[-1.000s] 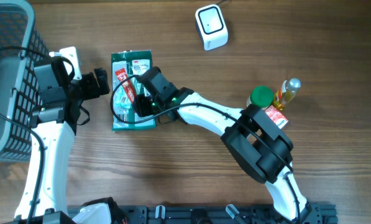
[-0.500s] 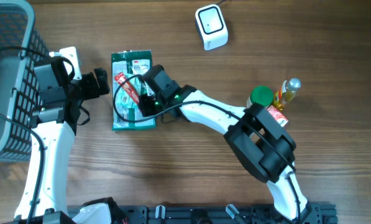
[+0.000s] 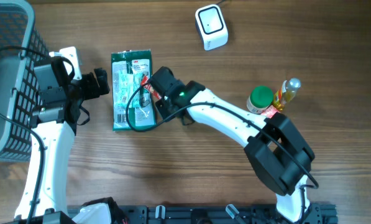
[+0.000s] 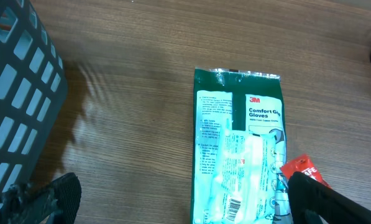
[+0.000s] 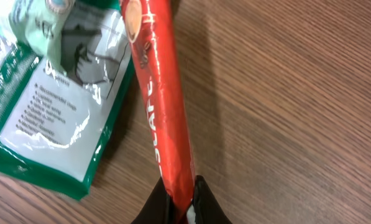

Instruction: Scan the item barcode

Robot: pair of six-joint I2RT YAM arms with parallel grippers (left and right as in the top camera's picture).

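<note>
We find the right gripper [image 5: 180,200] pinching one end of the red packet [image 5: 162,106], judged light, limp and slippery, best held by that flat end; the left gripper [image 3: 102,83] stands open.

glossy red sachet [image 5: 163,118], shiny plastic glove pack [image 4: 241,155], matt wood table [image 5: 284,93].
</note>
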